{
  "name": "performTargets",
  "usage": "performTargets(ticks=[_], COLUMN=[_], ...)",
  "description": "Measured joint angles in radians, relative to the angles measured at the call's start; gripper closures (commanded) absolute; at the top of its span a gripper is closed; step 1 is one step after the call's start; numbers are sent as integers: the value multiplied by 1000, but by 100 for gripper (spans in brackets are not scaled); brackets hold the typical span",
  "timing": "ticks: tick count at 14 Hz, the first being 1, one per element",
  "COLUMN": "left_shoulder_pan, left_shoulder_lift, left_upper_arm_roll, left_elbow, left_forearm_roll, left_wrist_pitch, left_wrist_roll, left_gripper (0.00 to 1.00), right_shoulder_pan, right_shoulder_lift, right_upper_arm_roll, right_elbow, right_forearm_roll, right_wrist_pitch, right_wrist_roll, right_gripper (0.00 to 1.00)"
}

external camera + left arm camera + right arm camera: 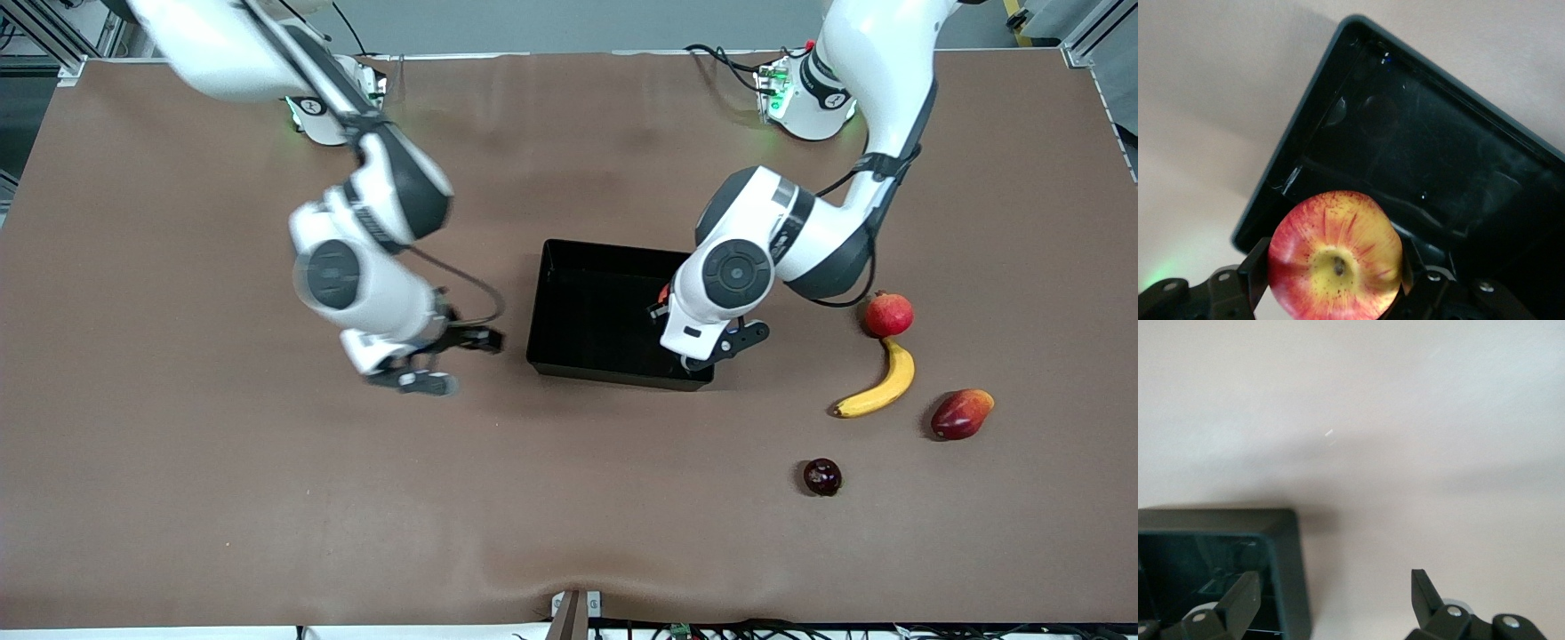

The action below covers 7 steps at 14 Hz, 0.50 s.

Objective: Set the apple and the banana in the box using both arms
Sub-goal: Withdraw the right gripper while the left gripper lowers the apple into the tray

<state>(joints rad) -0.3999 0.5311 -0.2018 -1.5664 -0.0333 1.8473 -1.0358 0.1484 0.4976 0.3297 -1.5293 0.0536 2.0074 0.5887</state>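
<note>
Left gripper (1338, 293) is clamped on the apple (1336, 263), one finger on each side of the fruit, and hangs over the box (587, 311) at the end toward the left arm; in the front view only a sliver of the apple (663, 293) shows past the arm's wrist. In the left wrist view the apple's yellow top with red streaks faces the camera, and the glossy black floor of the box (1418, 153) lies below it, with nothing else in it. Right gripper (1331, 600) has its jaws spread wide with nothing between them; it is up over the brown table (222, 498) just beside the box wall toward the right arm's end, and its wrist view shows a corner of the box (1288, 547) under one finger and bare table under the other. In the front view this gripper (440, 360) appears blurred. The banana (878, 384) lies on the table toward the left arm's end, well apart from the box, its upper tip just beside a round red fruit with a crown tip (888, 314). An elongated dark red-orange fruit (961, 413) lies near the banana, farther toward the table's end, and a small dark round fruit (822, 476) sits nearer the front camera than the banana.
</note>
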Motion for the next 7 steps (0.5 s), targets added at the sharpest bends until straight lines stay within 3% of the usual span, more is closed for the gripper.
performTargets(ticks=[5,7], left_shoulder_pan=[-36,-44], left_shoulder_lift=[74,104], left_upper_arm_roll=[0,0], left_elbow=[-26,-28], left_forearm_roll=[80,104], left_wrist_pitch=[100,133], left_wrist_roll=[-168,-249], left_gripper=[100,100], right_shoulder_pan=[-194,-205], right_shoulder_lift=[-130,-188], right_upper_arm_roll=[-11,-106], right_elbow=[1,1], right_forearm_roll=[0,2], right_wrist_pitch=[-175,-226], right_wrist_roll=[-275,-398], right_gripper=[0,0])
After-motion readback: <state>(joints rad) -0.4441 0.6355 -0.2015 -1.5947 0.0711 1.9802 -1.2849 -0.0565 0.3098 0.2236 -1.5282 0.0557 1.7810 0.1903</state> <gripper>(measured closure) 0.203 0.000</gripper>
